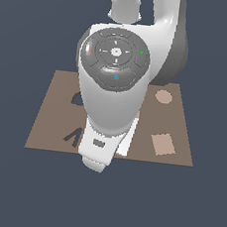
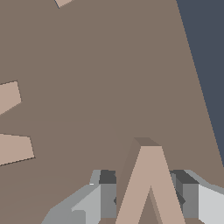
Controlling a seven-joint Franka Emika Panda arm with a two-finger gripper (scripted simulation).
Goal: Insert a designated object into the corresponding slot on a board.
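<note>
Closest thing in the wrist view is the claw (image 2: 148, 201), and it's clamped on the V piece (image 2: 151, 183): a grey finger (image 2: 107, 199) sits against one leg and the other finger sits against the other leg. The piece stands between them with its point facing away from the camera, and it looks lifted a bit above the board (image 2: 96, 78), though I can't tell for sure if it's touching or not. Past it there's just plain brown board, plus the edges of a couple of pale tan shapes (image 2: 13, 148) off to one side, and the dark background beyond the board's edge.

In the exterior view the arm (image 1: 114, 80) hogs the middle and hides the V piece completely. Near the front edge on the exterior view's left you can see the dark V-shaped slot (image 1: 72, 138), partly cut off by the arm. On the exterior view's right there's a tan square (image 1: 162, 144), and farther back a tan round piece (image 1: 163, 96). Further back on the left, a dark rounded hole (image 1: 77, 99) peeks out from behind the arm.
</note>
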